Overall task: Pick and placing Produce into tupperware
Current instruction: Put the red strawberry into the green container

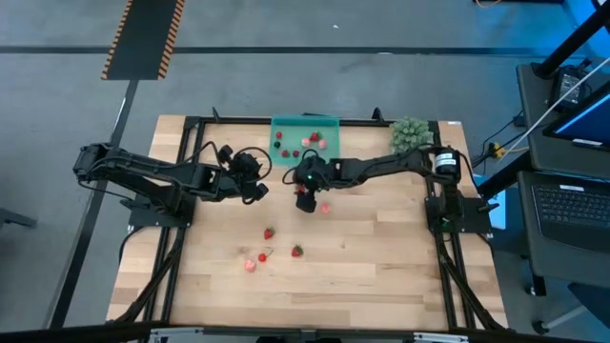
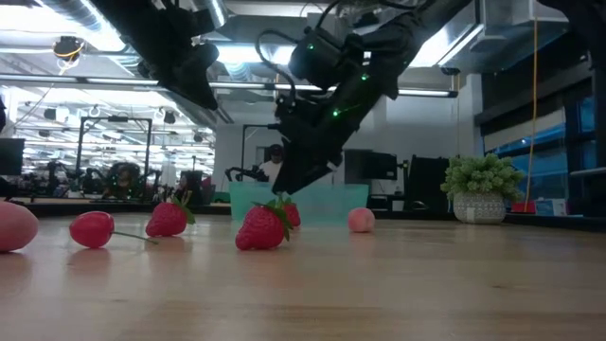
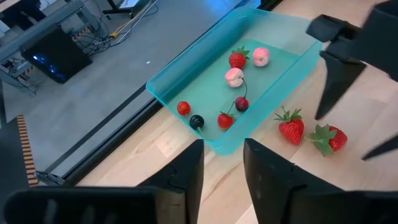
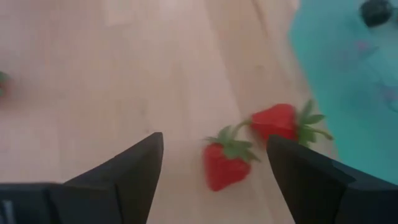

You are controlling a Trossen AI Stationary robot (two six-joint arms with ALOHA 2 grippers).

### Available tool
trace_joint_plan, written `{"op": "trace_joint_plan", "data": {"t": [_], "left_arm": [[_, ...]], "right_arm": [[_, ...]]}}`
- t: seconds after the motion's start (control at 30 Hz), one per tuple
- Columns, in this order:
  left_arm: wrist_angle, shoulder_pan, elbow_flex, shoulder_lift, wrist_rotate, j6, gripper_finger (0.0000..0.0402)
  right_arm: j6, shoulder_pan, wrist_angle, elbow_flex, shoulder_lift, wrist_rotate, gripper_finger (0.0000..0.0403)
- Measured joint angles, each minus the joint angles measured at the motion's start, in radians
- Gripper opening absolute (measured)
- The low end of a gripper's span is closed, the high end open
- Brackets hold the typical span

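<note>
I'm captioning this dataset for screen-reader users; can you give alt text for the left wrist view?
A teal tupperware at the wooden table's edge holds several small produce pieces, red, pink and dark. Two strawberries lie on the table just outside it, under the right gripper, whose fingers are spread. The left gripper is open and empty in the foreground.

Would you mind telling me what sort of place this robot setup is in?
Most likely a robotics lab or workshop in an industrial-style hall. The wooden table stands on a bare concrete floor marked with hazard-striped tape, a laptop sits beside it, and further workstations show under exposed ceiling ducts.
</note>
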Motion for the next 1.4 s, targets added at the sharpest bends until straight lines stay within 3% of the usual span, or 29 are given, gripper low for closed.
{"op": "trace_joint_plan", "data": {"t": [0.27, 0.6, 0.9, 1.4], "left_arm": [[0.0, 0.0, 0.0, 0.0, 0.0, 0.0, 0.0115], [-0.01, 0.0, 0.0, 0.0, 0.052, 0.0, 0.0106], [-0.01, 0.0, 0.0, 0.0, 0.052, 0.0, 0.0103], [-0.01, 0.0, 0.0, 0.0, 0.052, 0.001, 0.0114]], "right_arm": [[0.073, 0.009, 0.003, -0.006, 0.0, 0.0, 0.0289], [0.048, 0.021, 0.078, -0.106, 0.0, 0.025, 0.0289], [0.016, 0.021, 0.137, -0.11, 0.0, 0.117, 0.0289], [0.019, 0.016, 0.201, -0.112, 0.064, 0.12, 0.0289]]}}
